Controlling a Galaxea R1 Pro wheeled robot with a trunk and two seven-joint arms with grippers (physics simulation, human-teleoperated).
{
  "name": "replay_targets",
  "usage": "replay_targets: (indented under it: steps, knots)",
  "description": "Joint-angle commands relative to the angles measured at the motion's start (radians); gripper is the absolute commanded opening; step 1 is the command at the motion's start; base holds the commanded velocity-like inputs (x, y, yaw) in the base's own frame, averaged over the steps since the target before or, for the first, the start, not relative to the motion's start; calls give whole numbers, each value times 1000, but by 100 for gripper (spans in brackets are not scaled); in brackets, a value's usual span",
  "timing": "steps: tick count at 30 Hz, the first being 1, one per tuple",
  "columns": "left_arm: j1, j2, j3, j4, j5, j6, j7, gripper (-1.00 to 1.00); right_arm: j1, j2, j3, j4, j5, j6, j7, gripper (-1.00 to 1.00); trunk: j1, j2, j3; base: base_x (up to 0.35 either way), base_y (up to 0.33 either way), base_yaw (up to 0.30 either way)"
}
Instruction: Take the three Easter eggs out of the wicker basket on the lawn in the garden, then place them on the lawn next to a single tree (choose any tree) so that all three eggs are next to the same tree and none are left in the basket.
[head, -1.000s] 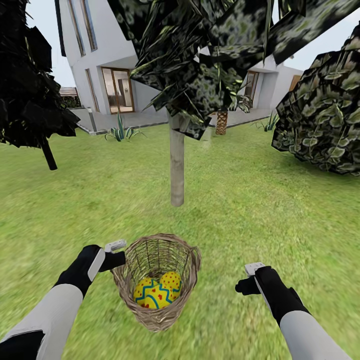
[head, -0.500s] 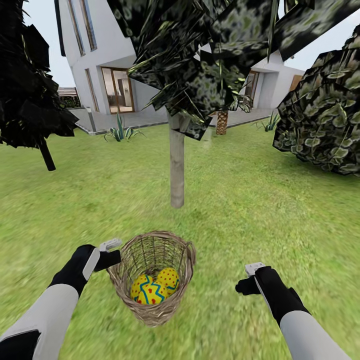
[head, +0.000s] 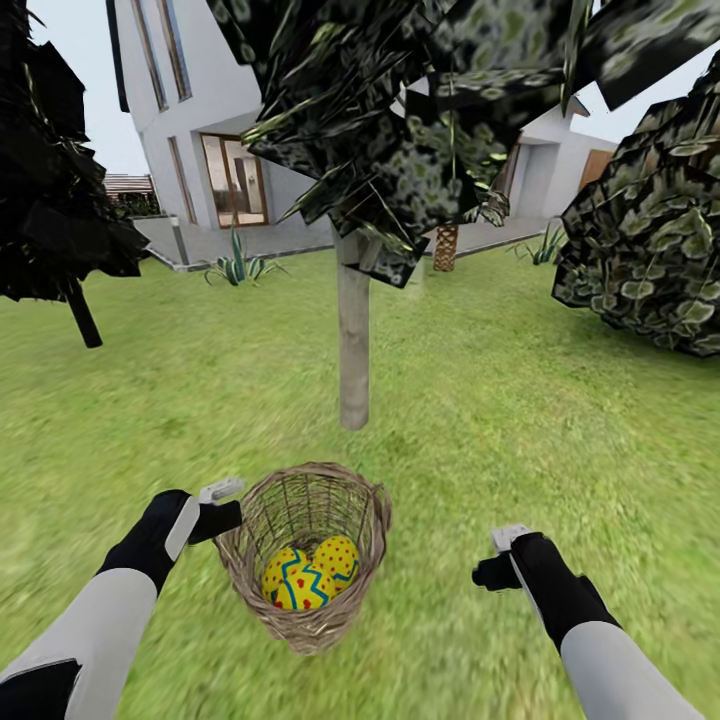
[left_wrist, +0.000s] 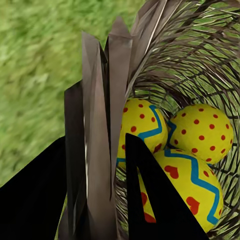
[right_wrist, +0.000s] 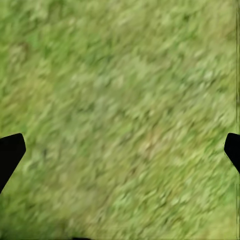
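The left pincer (head: 228, 505) was clamped on the rim of the wicker basket (head: 352, 610), a light, stiff carrier holding three smooth, roll-prone Easter eggs (left_wrist: 192, 150) near the tree (head: 353, 350); the right pincer (head: 497, 558) was wide, empty.

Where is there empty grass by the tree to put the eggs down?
Bare lawn lies all around the pale trunk: between it and the wicker basket, and out toward the bush. It is crowded inside the basket, where three eggs touch, with the left tool at its rim.
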Motion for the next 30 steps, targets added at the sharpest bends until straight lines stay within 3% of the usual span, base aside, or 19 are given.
replay_targets:
  steps: [1, 22, 30]
  knots:
    - [-1, 0, 3, -1, 13, 5, 0, -100, 0, -2, -2, -3, 11, 4, 9, 100, 1, 0, -1, 331, 0, 0]
    - [-1, 13, 3, 2, 12, 5, 1, -100, 0, 2, -3, -3, 10, 0, 7, 100, 1, 0, -1, 331, 0, 2]
    - [-1, 12, 2, 2, 12, -30, 2, -100, 0, 3, -3, -2, 10, -25, 4, 100, 1, 0, -1, 199, 0, 273]
